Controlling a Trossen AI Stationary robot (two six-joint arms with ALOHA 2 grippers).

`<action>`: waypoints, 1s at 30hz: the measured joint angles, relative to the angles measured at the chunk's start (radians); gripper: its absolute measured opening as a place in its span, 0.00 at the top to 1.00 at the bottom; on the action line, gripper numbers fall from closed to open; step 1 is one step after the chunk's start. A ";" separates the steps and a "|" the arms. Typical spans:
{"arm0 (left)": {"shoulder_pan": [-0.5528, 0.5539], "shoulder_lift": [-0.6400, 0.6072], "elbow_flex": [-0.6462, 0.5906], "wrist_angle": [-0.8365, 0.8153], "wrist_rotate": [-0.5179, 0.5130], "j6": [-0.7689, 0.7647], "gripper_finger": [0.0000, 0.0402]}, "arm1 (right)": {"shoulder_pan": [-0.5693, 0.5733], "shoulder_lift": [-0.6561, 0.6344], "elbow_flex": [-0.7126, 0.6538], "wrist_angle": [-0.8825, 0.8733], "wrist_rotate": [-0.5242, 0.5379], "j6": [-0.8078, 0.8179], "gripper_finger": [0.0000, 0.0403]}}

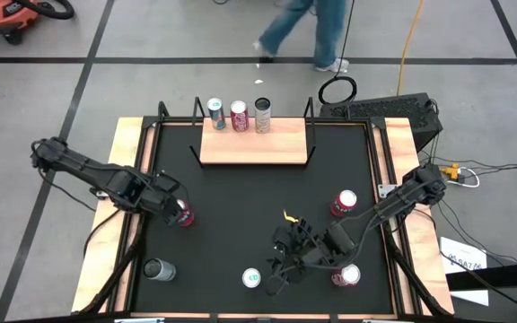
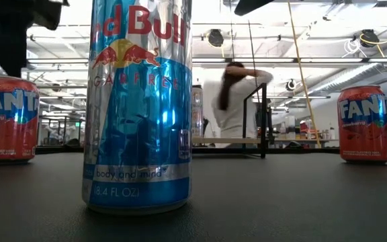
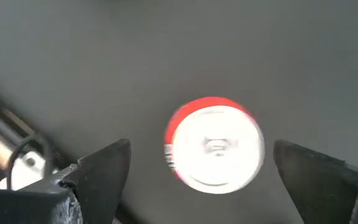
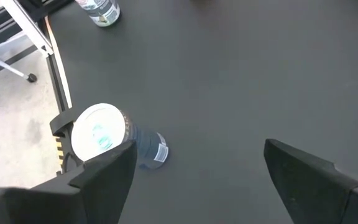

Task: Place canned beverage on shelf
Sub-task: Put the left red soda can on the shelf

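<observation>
I see the black table [image 1: 240, 215] filling most of the high view, with wooden strips down its sides. At the far edge sits the shelf [image 1: 255, 144], a light wood board with black wire brackets at its ends. Three cans stand upright in a row on it: a teal can [image 1: 216, 114], a pink can [image 1: 239, 116] and a grey can [image 1: 262, 115].

My left arm reaches in from the left side. The left gripper [image 1: 179, 212] hangs right over a red can [image 1: 184, 215] standing on the table's left part. In the left wrist view that can's silver top [image 3: 215, 145] sits between the two fingers [image 3: 107, 165], jaws spread wide, not touching it, nothing held.

My right arm comes in from the right. The right gripper [image 1: 281, 260] is low over the near middle of the table, jaws apart and empty. Just beside it stands the blue can [image 1: 251, 278]; the right wrist view shows it [image 4: 101, 137] next to one finger, apart from it.

Other cans on the table: a second red can [image 1: 344, 203] at right, a third red can [image 1: 349, 274] near right, a silver can [image 1: 158, 269] near left.

A person [image 1: 308, 31] walks on the floor beyond the table.
</observation>
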 joint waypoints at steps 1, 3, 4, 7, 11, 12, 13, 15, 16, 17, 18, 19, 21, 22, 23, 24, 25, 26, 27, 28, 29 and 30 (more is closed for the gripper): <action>0.007 0.002 -0.013 -0.002 0.001 0.000 0.05 | -0.003 0.000 0.000 0.000 0.000 -0.001 0.15; 0.020 0.002 -0.045 0.016 0.008 -0.001 0.05 | -0.006 0.000 0.000 0.000 0.000 -0.001 0.15; 0.024 0.001 -0.061 0.037 0.020 -0.003 0.05 | -0.006 0.000 0.000 0.000 -0.001 -0.001 0.15; 0.027 0.000 -0.091 0.111 0.039 -0.003 0.05 | -0.006 0.000 0.000 0.000 -0.002 0.000 0.15; 0.027 0.002 -0.107 0.174 0.041 0.011 0.05 | -0.006 0.000 0.000 0.000 -0.003 0.001 0.15; 0.027 0.002 -0.107 0.173 0.040 0.021 0.05 | -0.006 0.000 0.000 0.000 -0.003 0.001 0.15; 0.027 0.002 -0.107 0.167 0.039 0.023 0.05 | -0.006 0.000 0.000 0.000 -0.003 0.001 0.15; 0.028 0.001 -0.107 0.151 0.031 0.023 0.05 | -0.006 0.000 0.000 0.000 -0.003 0.001 0.15; 0.028 0.000 -0.107 0.144 0.028 0.024 0.05 | -0.008 0.000 0.000 0.000 -0.003 0.001 0.15; 0.028 0.000 -0.106 0.138 0.027 0.024 0.05 | -0.010 0.000 0.000 0.000 -0.003 0.001 0.15; 0.028 0.000 -0.106 0.131 0.027 0.024 0.05 | -0.011 0.000 0.000 0.000 -0.003 0.001 0.15; 0.028 0.000 -0.105 0.125 0.026 0.026 0.05 | -0.013 0.000 0.000 0.000 -0.003 0.001 0.15; 0.028 -0.007 -0.105 0.118 0.025 0.030 0.05 | -0.017 0.000 0.000 0.000 -0.003 0.001 0.15; 0.028 -0.014 -0.106 0.112 0.025 0.031 0.05 | -0.018 0.000 0.000 0.000 -0.003 0.001 0.15; 0.028 -0.022 -0.105 0.105 0.024 0.031 0.05 | -0.019 0.000 0.000 0.000 -0.003 0.001 0.15; 0.028 -0.030 -0.102 0.094 0.024 0.033 0.05 | -0.021 0.000 0.000 0.000 -0.003 0.001 0.15; 0.028 -0.038 -0.094 0.082 0.023 0.033 0.05 | -0.022 0.000 0.000 0.000 -0.004 0.000 0.15; 0.028 -0.044 -0.088 0.070 0.018 0.033 0.05 | -0.024 0.000 0.000 0.000 -0.008 0.000 0.15; 0.028 -0.053 -0.081 0.056 0.013 0.031 0.05 | -0.026 0.000 0.000 0.000 -0.015 -0.001 0.15; 0.028 -0.064 -0.072 0.046 0.007 0.030 0.05 | -0.030 0.000 0.000 0.000 -0.025 -0.002 0.15; 0.028 -0.075 -0.065 0.042 0.004 0.030 0.05 | -0.032 0.000 0.000 0.001 -0.029 -0.002 0.15; 0.028 -0.085 -0.060 0.034 0.002 0.029 0.05 | -0.034 0.000 0.000 0.000 -0.029 -0.002 0.15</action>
